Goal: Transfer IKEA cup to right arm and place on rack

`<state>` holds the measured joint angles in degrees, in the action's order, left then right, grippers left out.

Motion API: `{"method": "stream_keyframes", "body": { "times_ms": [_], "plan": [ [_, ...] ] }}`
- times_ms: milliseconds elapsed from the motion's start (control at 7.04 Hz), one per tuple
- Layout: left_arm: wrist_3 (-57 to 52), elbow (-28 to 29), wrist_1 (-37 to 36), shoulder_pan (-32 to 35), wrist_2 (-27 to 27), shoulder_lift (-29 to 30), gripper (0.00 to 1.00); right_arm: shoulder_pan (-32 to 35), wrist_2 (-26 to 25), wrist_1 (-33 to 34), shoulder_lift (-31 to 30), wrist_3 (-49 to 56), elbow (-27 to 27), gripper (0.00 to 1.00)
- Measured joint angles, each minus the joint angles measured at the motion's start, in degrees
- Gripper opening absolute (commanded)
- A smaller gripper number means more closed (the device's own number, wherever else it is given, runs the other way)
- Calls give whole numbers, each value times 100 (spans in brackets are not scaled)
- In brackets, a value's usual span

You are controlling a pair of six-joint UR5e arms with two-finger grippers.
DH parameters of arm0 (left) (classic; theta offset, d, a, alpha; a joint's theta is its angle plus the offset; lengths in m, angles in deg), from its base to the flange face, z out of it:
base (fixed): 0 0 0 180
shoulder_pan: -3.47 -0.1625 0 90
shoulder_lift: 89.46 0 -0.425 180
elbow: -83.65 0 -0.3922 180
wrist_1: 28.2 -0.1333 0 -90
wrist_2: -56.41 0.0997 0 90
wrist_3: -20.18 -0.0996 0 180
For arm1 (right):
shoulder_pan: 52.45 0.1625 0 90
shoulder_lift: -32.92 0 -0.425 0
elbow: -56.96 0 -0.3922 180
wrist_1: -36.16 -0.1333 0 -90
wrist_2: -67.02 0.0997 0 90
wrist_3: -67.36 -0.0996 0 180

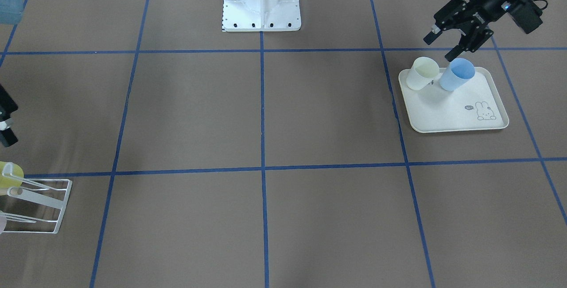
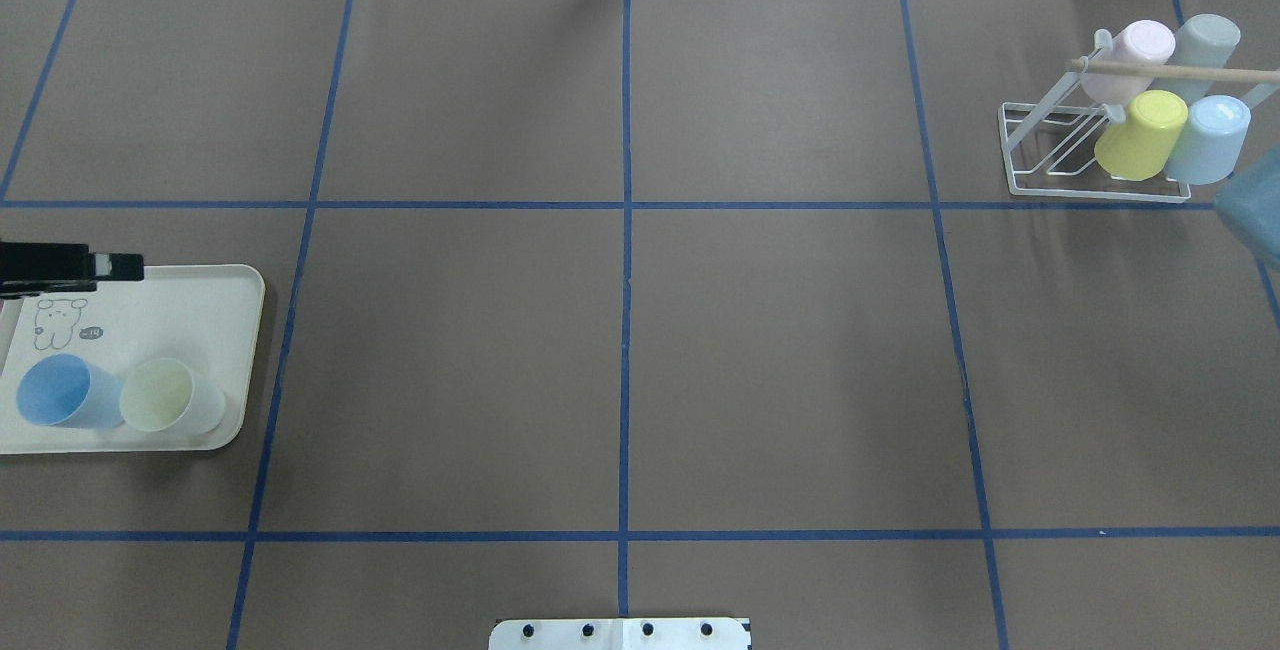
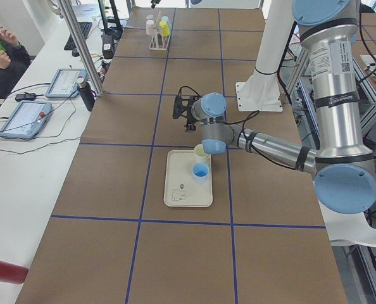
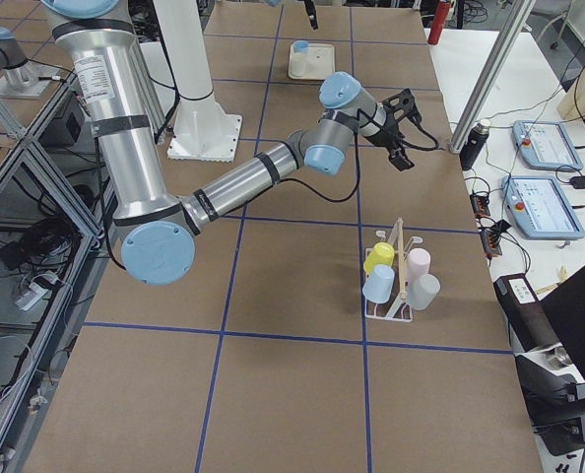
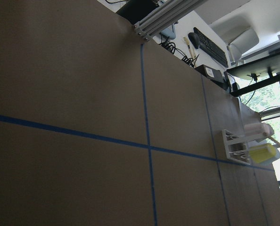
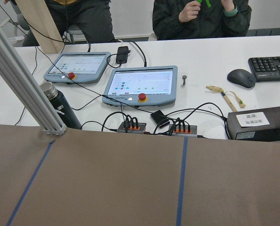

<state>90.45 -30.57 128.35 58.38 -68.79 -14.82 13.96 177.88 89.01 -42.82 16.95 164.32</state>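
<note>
So, my left gripper (image 1: 444, 45) hangs with its fingers spread wide, tilted down high above the table, to the mid-table side of the upright sky-blue plastic cup (image 1: 457, 74). I judge the pale yellow plastic cup is the one to pick, since the jaws are nearer to it than to the sky-blue cup beside it. Both stand mouth-up at the robot-side end of the cream rectangular tray with a rabbit print (image 1: 456, 113), far out on the left arm's side.

The small white wire rack with a wooden dowel (image 2: 1060, 193) sits at the opposite end of the table, with four cups hung on its rods, so I expect a hand-over mid-table. My right gripper (image 4: 401, 103) is raised near the operators' edge. Its fingers are spread wide too.

The brown paper-covered table (image 1: 199, 110) is marked into squares with blue tape. Beyond its edge a white desk holds two touch-screen pendants (image 6: 140, 87), a keyboard and a mouse, with people seated behind.
</note>
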Motion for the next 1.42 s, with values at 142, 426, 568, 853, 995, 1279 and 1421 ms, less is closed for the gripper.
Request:
{"method": "stream_keyframes", "body": {
  "times_ms": [142, 426, 568, 853, 995, 1279, 1421],
  "plan": [
    [-549, 3, -243, 41, -78, -378, 100, -103, -7, -2, 36, -158, 36, 100],
    [-1591, 50, -878, 27, -102, -844, 99, -177, -10, -5, 59, -286, 53, 100],
    [-2057, 163, -1254, -11, -85, -886, 99, -185, -6, -8, 64, -348, 56, 100],
    [-2718, 485, -1676, -46, -67, -778, 99, -190, -5, -9, 82, -386, 49, 100],
    [-2820, 611, -1766, -52, -61, -674, 96, -190, -9, -5, 89, -389, 44, 100],
    [-2877, 876, -1844, -66, -39, -467, 89, -190, -6, -3, 99, -383, 31, 100],
    [-2888, 942, -1852, -81, 12, -429, 86, -190, -6, -3, 102, -368, 23, 100]
  ]
}}
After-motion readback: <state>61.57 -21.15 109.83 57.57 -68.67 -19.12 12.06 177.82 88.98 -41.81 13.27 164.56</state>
